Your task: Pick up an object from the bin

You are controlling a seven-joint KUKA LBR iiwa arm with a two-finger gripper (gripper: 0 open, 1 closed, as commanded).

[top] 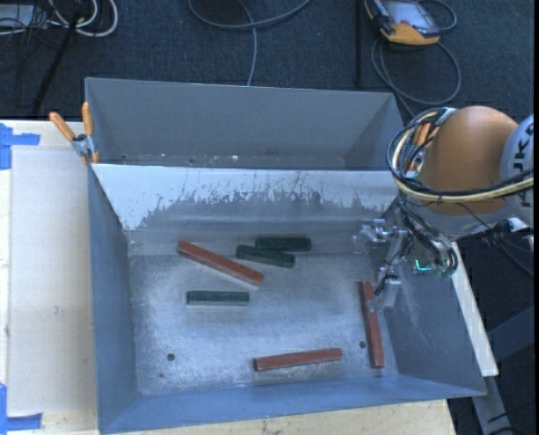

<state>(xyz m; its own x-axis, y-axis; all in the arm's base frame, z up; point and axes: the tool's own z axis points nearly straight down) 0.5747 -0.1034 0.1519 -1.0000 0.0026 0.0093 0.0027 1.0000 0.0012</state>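
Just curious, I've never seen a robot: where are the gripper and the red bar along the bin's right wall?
gripper (387,277), camera view, its lower tip.
red bar (372,329), camera view, middle of its length.

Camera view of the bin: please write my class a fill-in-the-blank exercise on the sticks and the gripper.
1. The red-brown sticks in the bin number ___.
2. The dark green sticks number ___.
3. The gripper hangs over the upper end of the wall-side stick, which lies along the bin's ___ side in this view.

Missing words: three; three; right.
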